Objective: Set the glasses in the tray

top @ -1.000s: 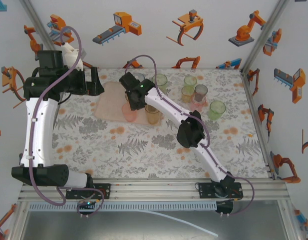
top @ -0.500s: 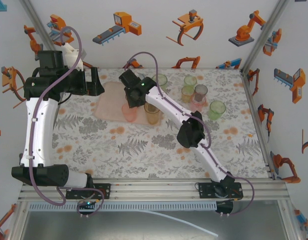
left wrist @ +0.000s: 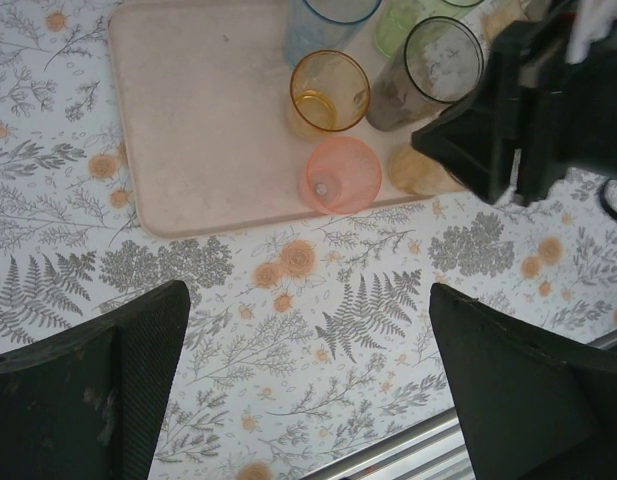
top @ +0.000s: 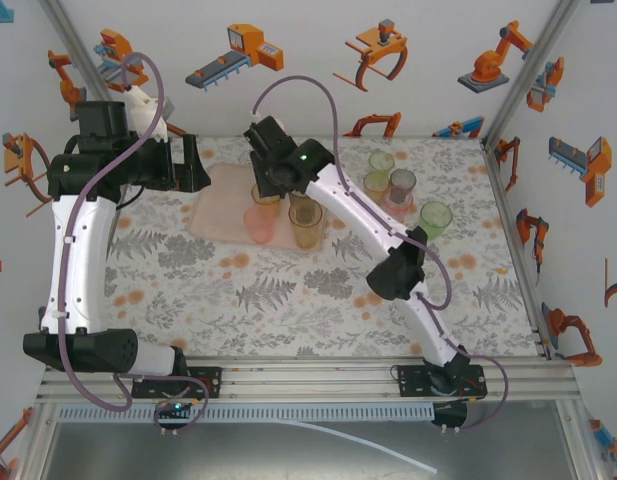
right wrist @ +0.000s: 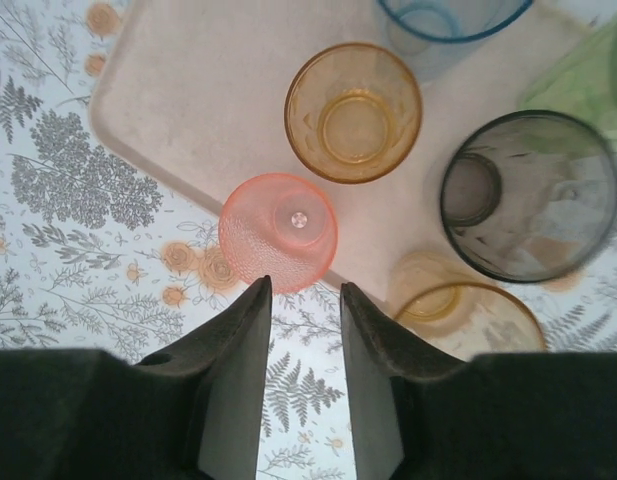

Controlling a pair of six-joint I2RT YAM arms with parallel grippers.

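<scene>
— Looking at the table: wearing a print of grey ferns and orange flowers, edge to edge.
— Bearing what directly?
— Carrying the tray flat at the far left. Holding a loose cluster on bare print at the far right, well apart from it: a green tumbler, an amber tumbler, a grey tumbler, a pink tumbler, and a second green tumbler nearer the front edge.
— And by the tray's near right corner?
— Propping another amber glass there; standing on rim or on print, being too hard to tell.
</scene>
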